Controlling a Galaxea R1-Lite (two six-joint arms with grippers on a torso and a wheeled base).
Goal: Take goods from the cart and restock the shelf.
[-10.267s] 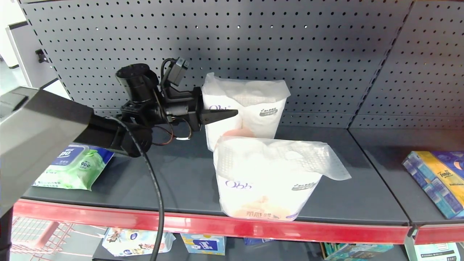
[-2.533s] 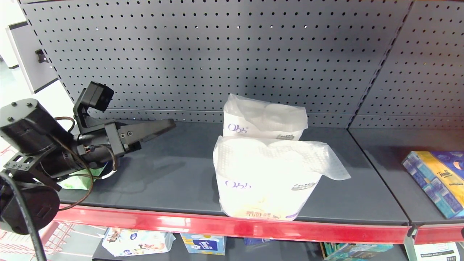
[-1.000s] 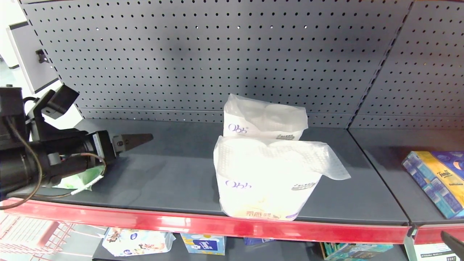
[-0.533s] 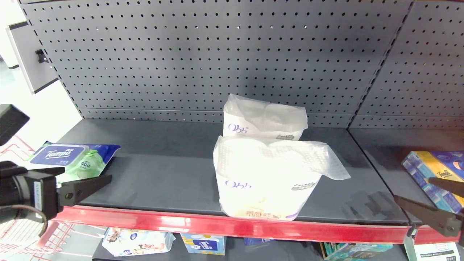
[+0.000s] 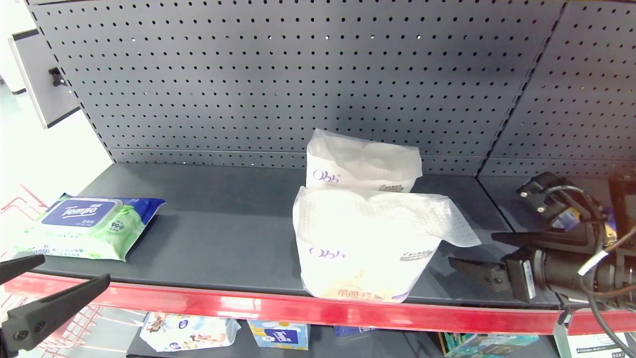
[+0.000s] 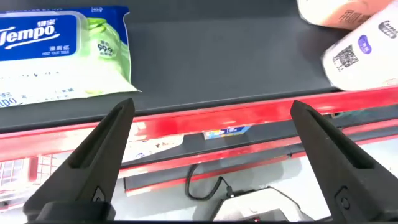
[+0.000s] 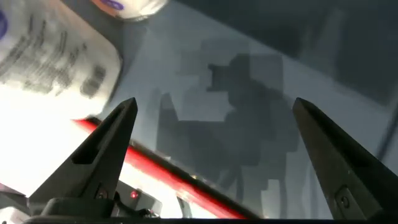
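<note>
- Head view: both claws were spread and empty. The left claw [image 5: 74,268] hung low before the shelf's [image 5: 228,233] red rail [image 5: 248,306], near the wipes [image 5: 89,226]. The right claw [image 5: 471,249] lay over the shelf, its tips just beside the loose flap of the front pack [image 5: 362,248]. The rear pack [image 5: 362,161] stood right behind the front one. A careless sweep by the right claw could likely snag that flap and drag or tip the front pack off the shelf, since it sat close to the rail.
- Left wrist view: the left claw [image 6: 211,104], jaws wide, faced the rail [image 6: 186,124], with the wipes [image 6: 62,53] beyond it and the pack [image 6: 364,50] farther along the shelf. If it rose carelessly, a finger might catch the rail or shove the wipes.
- Right wrist view: the right claw [image 7: 214,102], wide open, looked down on shelf [image 7: 249,62] and rail [image 7: 161,168], with the pack [image 7: 50,56] near one finger. Closing there would probably pinch only film, and the soft pack could tear or slip.
</note>
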